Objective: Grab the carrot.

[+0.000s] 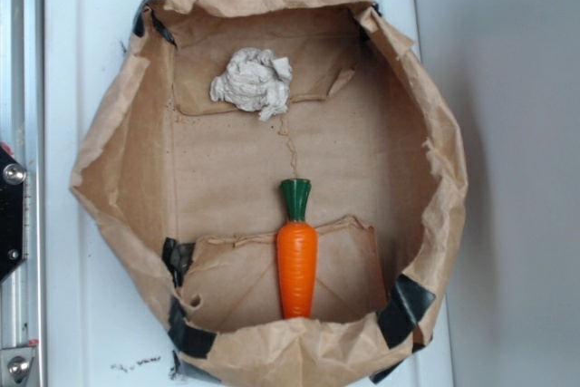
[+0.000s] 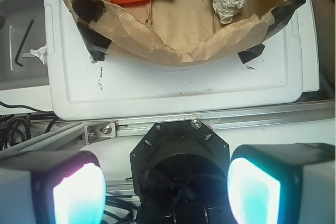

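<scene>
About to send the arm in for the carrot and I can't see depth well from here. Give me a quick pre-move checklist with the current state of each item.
1. Carrot located: ok, lying flat on the floor of the paper bag, green stem toward the bag's middle.
2. Carrot unobstructed: ok, nothing on it; the paper wad lies well apart from it.
3. Gripper open: ok, the two pads are spread wide with nothing between them.
4. Gripper over the carrot: not ok, in the wrist view it sits back outside the bag, beyond the white board.
5. Bag wall clearance: cannot tell, the crumpled rim rises close beside the carrot's tip.
</scene>
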